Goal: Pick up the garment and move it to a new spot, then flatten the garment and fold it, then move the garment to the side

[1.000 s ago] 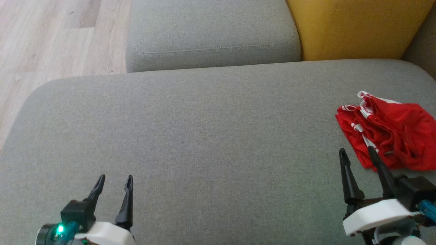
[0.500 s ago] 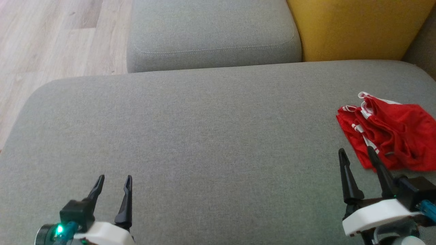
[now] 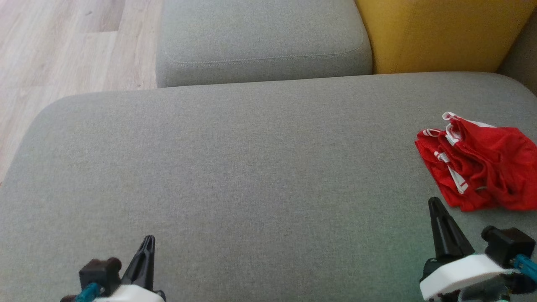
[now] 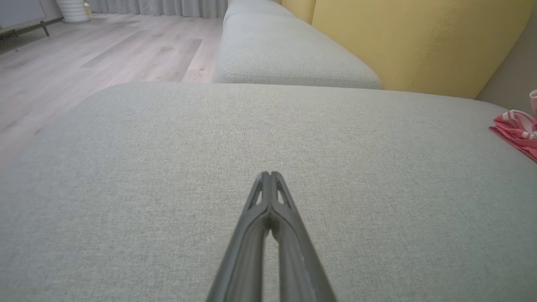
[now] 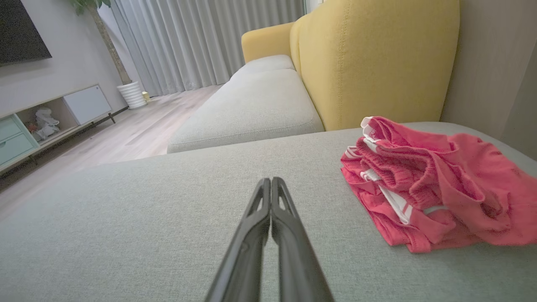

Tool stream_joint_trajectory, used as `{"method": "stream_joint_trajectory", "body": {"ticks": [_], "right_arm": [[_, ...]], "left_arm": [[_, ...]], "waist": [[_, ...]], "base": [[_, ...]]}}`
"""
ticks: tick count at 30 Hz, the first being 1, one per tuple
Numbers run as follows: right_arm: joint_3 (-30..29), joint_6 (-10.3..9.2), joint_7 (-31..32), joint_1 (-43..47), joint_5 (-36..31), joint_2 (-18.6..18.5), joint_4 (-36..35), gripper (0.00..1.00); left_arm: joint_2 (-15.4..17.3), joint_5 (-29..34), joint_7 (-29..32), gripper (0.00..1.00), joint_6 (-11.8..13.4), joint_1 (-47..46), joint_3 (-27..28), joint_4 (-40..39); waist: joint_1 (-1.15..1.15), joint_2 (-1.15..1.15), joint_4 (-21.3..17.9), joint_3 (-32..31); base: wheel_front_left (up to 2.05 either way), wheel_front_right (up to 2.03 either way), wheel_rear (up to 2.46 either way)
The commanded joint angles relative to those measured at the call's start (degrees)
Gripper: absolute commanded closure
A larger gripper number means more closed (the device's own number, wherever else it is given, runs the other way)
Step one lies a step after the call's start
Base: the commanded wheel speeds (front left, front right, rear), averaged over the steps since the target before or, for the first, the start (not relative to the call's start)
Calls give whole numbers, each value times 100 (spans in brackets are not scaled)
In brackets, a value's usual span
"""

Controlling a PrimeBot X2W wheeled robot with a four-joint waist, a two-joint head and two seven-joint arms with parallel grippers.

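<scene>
head view: red garment (image 3: 478, 163) bunched at the cushion's (image 3: 251, 167) right edge, right gripper (image 3: 436, 209) near it.
left wrist: left gripper (image 4: 270, 174) pinched together, empty, well apart from the garment.
right wrist: right gripper pinched together too, empty. I'd spread it first, then grab the near hem.

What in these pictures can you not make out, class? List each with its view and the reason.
Garment: head view, right part cut off by the edge; left wrist view, mostly cut off too.
Its type: right wrist view, bunched folds hide the shape.
Shelf items: right wrist view, too small and blurred.
Left pincer: head view, base cut off by the bottom edge.
</scene>
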Motion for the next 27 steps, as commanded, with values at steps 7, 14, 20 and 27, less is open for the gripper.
{"method": "stream_joint_trajectory", "body": {"ticks": [7,14,20,27], "right_arm": [[5,5,-25,-271,583,-61,-51,100],[1,7,-31,-359,1076,-86,57,100],[-6,9,-32,-432,1497,-105,146,100],[-19,12,-31,-515,1985,-123,250,100]], "left_arm": [[-21,-481,81,100,-145,-321,273,-80],[-94,-897,150,100,-258,-410,403,10],[-159,-1252,211,100,-352,-484,518,80],[-236,-1666,284,100,-460,-568,655,158]], "waist": [[0,0,-7,18],[0,0,-14,37],[0,0,-19,54],[0,0,-26,73]], "base": [[0,0,0],[0,0,0],[0,0,0],[0,0,0]]}}
